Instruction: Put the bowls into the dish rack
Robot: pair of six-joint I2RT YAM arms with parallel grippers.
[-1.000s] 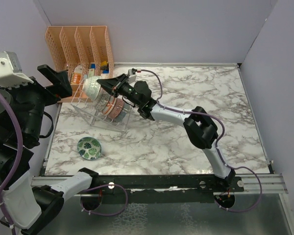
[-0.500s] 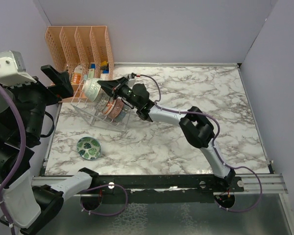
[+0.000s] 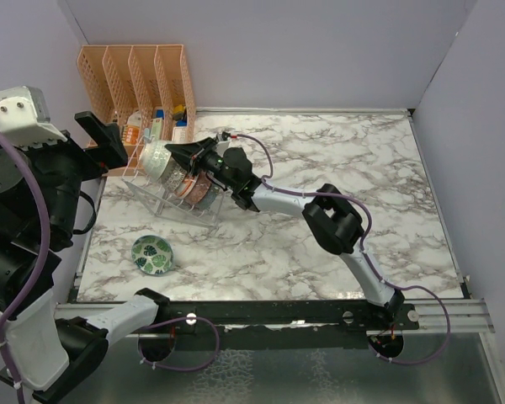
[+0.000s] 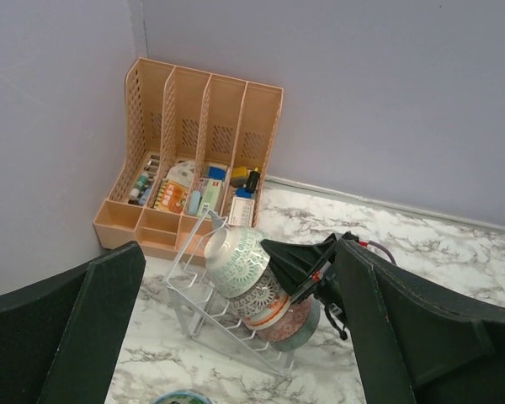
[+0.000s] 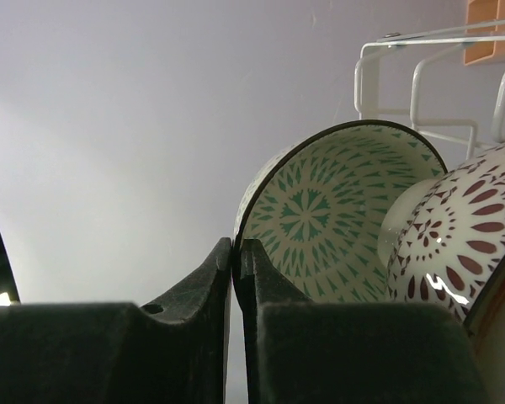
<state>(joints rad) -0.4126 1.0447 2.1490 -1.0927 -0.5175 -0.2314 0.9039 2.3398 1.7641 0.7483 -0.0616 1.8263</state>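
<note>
The clear dish rack [image 3: 164, 198] stands tilted at the back left and holds a leaning stack of bowls. My right gripper [image 3: 178, 150] is shut on the rim of the top one, a pale teal-green patterned bowl [image 3: 156, 156]. In the right wrist view the fingertips [image 5: 223, 261] pinch that rim, with the bowl's green-patterned inside [image 5: 337, 210] showing. Below it lie a white bowl with brown marks and an orange band [image 4: 269, 299] and a reddish-brown bowl with a grey-blue rim [image 4: 311, 324]. A darker teal-green bowl [image 3: 153, 254] sits alone on the table. My left gripper [image 4: 240, 252] is open and empty, high above the rack.
The orange slotted file organizer [image 3: 139, 76] with small items stands in the back left corner, just behind the rack. Purple walls close off the left, back and right. The marble table [image 3: 337, 168] stretches to the right of the rack.
My right gripper has pushed the pale teal-green bowl a little left and down onto the stack in the rack. The left arm has shifted slightly.
</note>
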